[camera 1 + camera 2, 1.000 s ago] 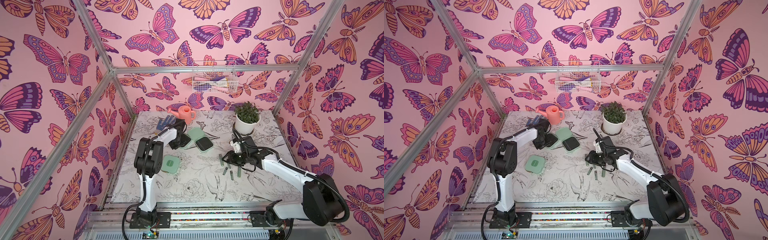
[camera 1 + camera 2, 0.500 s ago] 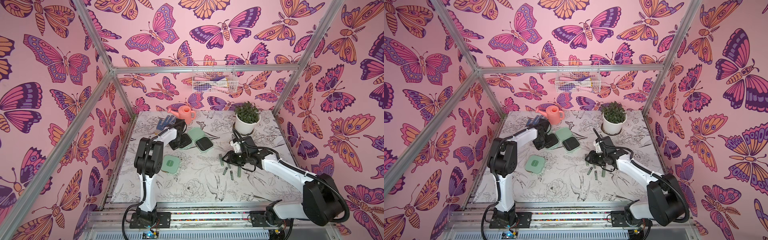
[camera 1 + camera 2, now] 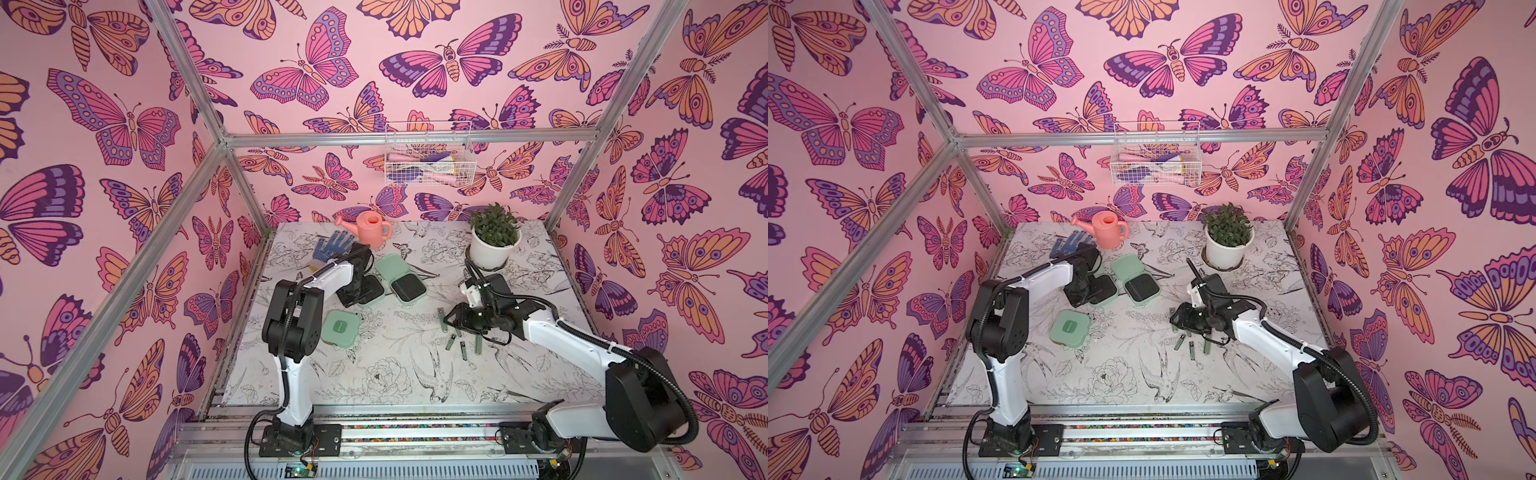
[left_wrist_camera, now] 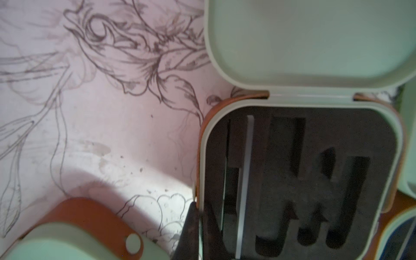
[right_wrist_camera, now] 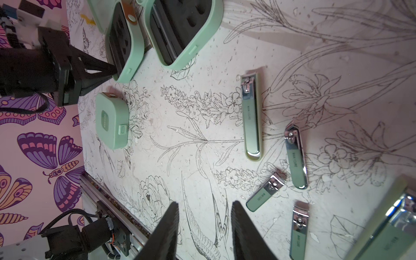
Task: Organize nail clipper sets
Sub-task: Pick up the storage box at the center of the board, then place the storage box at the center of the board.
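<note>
Two mint-green cases lie open side by side at the back, one [image 3: 371, 289] on the left and one [image 3: 408, 287] on the right, both showing black trays. My left gripper [image 4: 199, 211] is shut on the left case's near rim [image 4: 202, 157], one finger inside and one outside. A slim pale tool [image 4: 245, 180] lies in that tray. A closed case [image 3: 340, 328] sits nearer the front. Several clippers [image 5: 251, 121] lie loose on the table by my right arm. My right gripper [image 5: 204, 207] hovers over bare table beside them, open with nothing between its fingers.
A pink watering can [image 3: 371, 227] and a blue dotted glove [image 3: 334, 245] lie at the back left, just behind my left arm. A potted plant [image 3: 494, 237] stands at the back right. A wire basket [image 3: 428, 160] hangs on the back wall.
</note>
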`<state>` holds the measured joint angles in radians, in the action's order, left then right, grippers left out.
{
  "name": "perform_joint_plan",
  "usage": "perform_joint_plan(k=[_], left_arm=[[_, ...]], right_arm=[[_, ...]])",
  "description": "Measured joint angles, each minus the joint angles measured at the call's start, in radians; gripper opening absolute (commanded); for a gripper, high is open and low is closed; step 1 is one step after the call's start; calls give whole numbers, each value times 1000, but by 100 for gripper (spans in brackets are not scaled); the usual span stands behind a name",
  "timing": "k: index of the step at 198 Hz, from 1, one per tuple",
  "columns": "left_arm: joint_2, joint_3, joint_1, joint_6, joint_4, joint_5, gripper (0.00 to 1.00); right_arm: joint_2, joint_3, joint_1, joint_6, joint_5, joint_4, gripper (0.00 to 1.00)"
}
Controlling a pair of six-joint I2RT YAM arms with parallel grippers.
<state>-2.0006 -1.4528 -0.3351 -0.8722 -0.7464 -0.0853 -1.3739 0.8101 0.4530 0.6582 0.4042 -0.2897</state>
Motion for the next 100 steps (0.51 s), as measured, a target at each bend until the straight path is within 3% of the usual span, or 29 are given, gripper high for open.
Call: perform_joint_plan(k=[48,100], left_arm=[[146,100,-103,1,-46,10,0],[235,239,-314,-64,-54,2,0]], right_arm=[[13,-11,0,0,1,2,41],[135,-81,0,0,2,-7,41]])
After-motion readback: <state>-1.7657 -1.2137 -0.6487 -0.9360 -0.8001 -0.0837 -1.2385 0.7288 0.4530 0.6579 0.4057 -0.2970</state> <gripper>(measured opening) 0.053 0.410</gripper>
